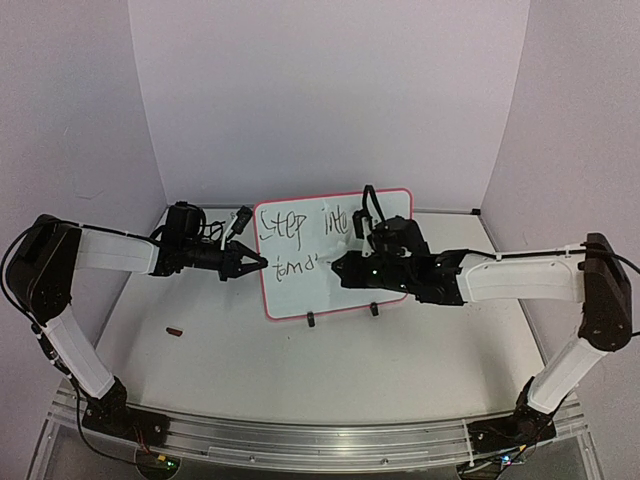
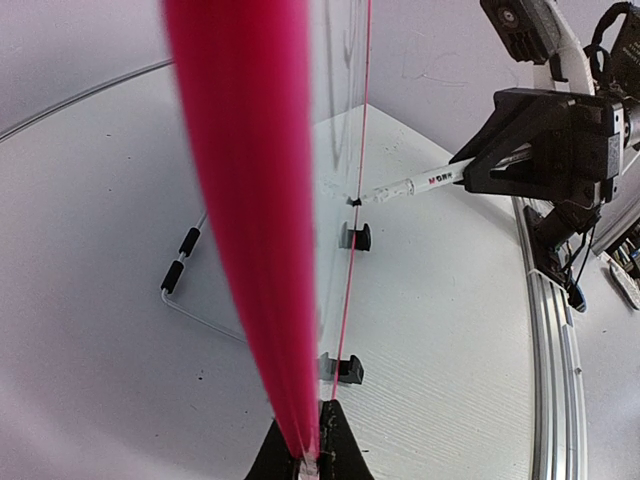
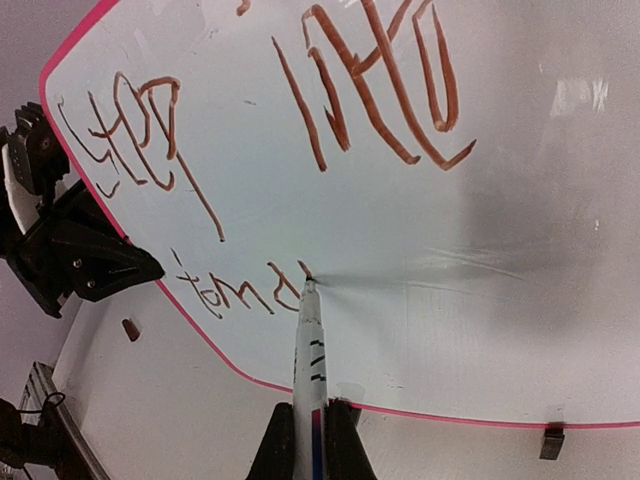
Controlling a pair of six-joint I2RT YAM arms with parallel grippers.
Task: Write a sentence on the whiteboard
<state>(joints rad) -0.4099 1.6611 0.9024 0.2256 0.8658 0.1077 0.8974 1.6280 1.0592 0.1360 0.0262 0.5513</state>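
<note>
While the marker [image 3: 308, 345] tip rests against the whiteboard [image 1: 290, 295], the sentence [image 1: 300, 228] is only part written. "Step into" fills the top line, and a second line reading something like "tomo" ends just where the tip touches. I'd judge the rest of that word, and whatever follows, is left to do.

The whiteboard stands propped near the middle of the counter. The right hand [image 1: 338, 268] is clamped around the marker, and the left hand [image 1: 255, 262] pinches the whiteboard's left border. Two black clips [image 1: 310, 320] sit along its bottom edge. A small brown bit [image 1: 175, 331] lies toward the counter's left edge, well apart. Only the right arm itself crowds the bare lower right.
</note>
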